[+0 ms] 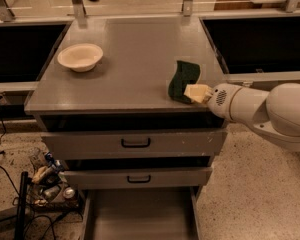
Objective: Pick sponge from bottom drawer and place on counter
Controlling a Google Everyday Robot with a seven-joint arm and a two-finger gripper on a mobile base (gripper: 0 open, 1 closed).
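Observation:
The dark green sponge (182,79) rests on the grey counter (135,59) near its front right corner, bent in a curve. My gripper (198,93) comes in from the right on a white arm (262,111). Its cream fingers (196,91) are opening at the sponge's lower right edge, low over the counter. The bottom drawer (140,214) is pulled open at the foot of the cabinet; its grey floor shows nothing on it.
A cream bowl (80,57) stands on the counter's left side. Two closed grey drawers with black handles (135,143) sit above the open one. Dark recessed bays (255,39) flank the cabinet. Cables and clutter (45,181) lie on the floor at lower left.

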